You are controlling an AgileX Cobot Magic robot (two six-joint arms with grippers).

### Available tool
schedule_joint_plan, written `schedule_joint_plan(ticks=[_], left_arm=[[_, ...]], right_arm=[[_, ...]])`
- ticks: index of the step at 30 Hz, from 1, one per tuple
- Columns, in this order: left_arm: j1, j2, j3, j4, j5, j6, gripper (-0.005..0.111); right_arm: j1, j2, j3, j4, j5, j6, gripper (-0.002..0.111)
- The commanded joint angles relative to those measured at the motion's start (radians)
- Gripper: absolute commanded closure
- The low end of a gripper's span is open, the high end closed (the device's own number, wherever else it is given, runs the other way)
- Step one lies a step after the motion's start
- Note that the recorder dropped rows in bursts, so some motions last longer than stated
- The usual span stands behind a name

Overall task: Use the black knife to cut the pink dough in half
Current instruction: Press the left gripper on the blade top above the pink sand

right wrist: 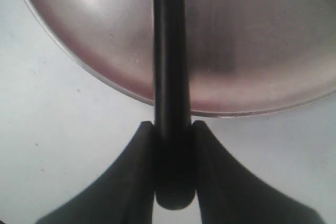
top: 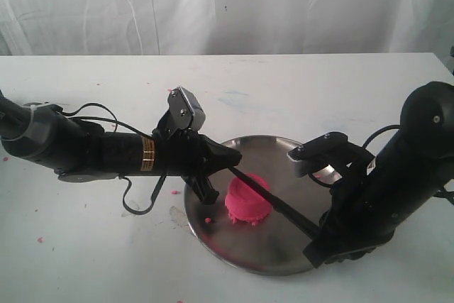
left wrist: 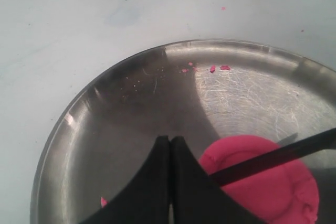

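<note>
Pink dough (top: 247,201) sits as one lump near the middle of a round steel plate (top: 237,257), and we see that plate resting on a white table (top: 319,90) with a white cloth (top: 284,5) hung behind it. The left arm lies low over the table from the left, its left gripper (top: 234,155) just beside the dough. The right arm stands bent at the plate's right rim, and its right gripper (top: 317,243) holds the black knife (top: 273,200), which slants across the top of the dough.

From the left wrist, we see the table (left wrist: 79,14), the plate (left wrist: 68,124) and a few pink crumbs (left wrist: 212,68) on it. The left gripper (left wrist: 171,139) has its fingers pressed together, holding nothing. The knife (left wrist: 273,158) lies over the dough (left wrist: 273,192); we cannot tell whether its end touches a finger.

From the right wrist, we see the right gripper (right wrist: 173,127) clamped on the knife (right wrist: 170,51) handle, which reaches out over the plate (right wrist: 262,51) from above the table (right wrist: 63,145).
</note>
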Motion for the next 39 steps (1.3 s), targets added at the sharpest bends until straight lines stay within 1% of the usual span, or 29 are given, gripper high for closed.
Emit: schedule_joint_plan(ticks=[1, 5, 39], left_arm=[[-0.005, -0.002, -0.004, 0.035, 0.066, -0.002, 0.107], [-0.005, 0.0, -0.004, 0.052, 0.095, -0.002, 0.107], [-0.005, 0.0, -0.004, 0.05, 0.092, 0.0, 0.107]], right_arm=[[0.002, -0.002, 0.002, 0.006, -0.014, 0.0, 0.108], [0.002, -0.002, 0.002, 0.008, -0.014, 0.0, 0.108], [0.002, 0.056, 0.004, 0.008, -0.057, 0.0, 0.108]])
